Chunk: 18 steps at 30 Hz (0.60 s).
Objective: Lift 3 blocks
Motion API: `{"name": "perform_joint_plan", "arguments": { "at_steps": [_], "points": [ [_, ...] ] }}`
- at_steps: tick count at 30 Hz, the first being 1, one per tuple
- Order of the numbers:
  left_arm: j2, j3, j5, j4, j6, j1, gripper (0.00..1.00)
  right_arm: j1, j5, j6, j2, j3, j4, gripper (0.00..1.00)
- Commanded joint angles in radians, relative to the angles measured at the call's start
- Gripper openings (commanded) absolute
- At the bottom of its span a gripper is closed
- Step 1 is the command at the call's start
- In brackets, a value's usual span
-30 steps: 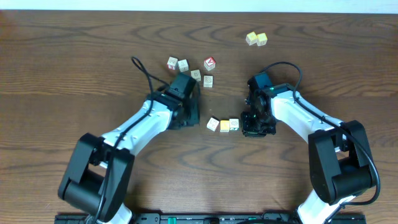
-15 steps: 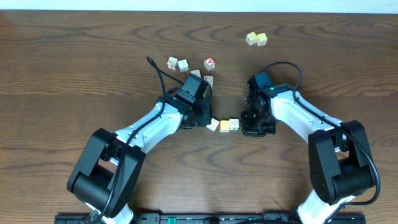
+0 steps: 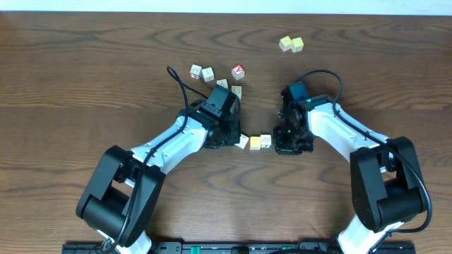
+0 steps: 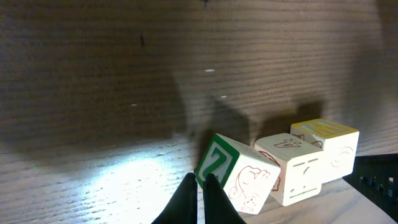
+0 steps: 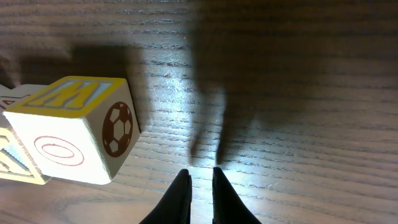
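Wood-grain counter (image 3: 78, 49), dark brown. Counts: two hands, ten cubes in all, made up of three task blocks, a cluster of five and a pair.

Nearest, left hand (image 4: 200, 196): fingers pressed together, nothing between them. Tips sit at the lower corner of the green block (image 4: 239, 177); touching or just short, cannot tell. Right hand (image 5: 200, 179): fingers almost together, a thin slit, nothing in it. Tips over bare counter, near the yellow block (image 5: 74, 127), not touching.

The three blocks (image 3: 255, 142) lie in a tight row on the counter between the two hands, none raised. Left wrist view gives them in order:
- green block, turned askew, whitish with a green-framed letter face
- plain block (image 4: 289, 169), whitish with faint red line drawings, touching the green one
- yellow block at the far end, against the plain one

Right wrist view shows only the yellow block whole: a W on the yellow face, a brown football, a red ring. A sliver of a second block shows at its left edge. The green face does not show overhead.

Farther back, overhead only: one red cube (image 3: 239, 71) with four whitish cubes (image 3: 207, 73) loosely round it. Farthest: two pale yellow cubes (image 3: 285, 44), side by side, well apart from the rest.
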<state>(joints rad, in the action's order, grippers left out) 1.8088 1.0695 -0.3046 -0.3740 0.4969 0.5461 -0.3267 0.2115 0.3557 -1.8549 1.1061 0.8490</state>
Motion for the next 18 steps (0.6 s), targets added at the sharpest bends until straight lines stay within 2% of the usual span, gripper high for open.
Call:
{"name": "perform_joint_plan", "arguments": {
  "at_steps": [1, 18],
  "points": [
    [0.01, -0.001, -0.028, -0.007, 0.002, 0.003, 0.07, -0.014, -0.005, 0.003, 0.004, 0.018, 0.0, 0.11],
    [0.01, -0.001, -0.078, -0.059, 0.001, 0.003, 0.07, -0.014, -0.005, 0.003, 0.004, 0.018, 0.0, 0.1]
  ]
}}
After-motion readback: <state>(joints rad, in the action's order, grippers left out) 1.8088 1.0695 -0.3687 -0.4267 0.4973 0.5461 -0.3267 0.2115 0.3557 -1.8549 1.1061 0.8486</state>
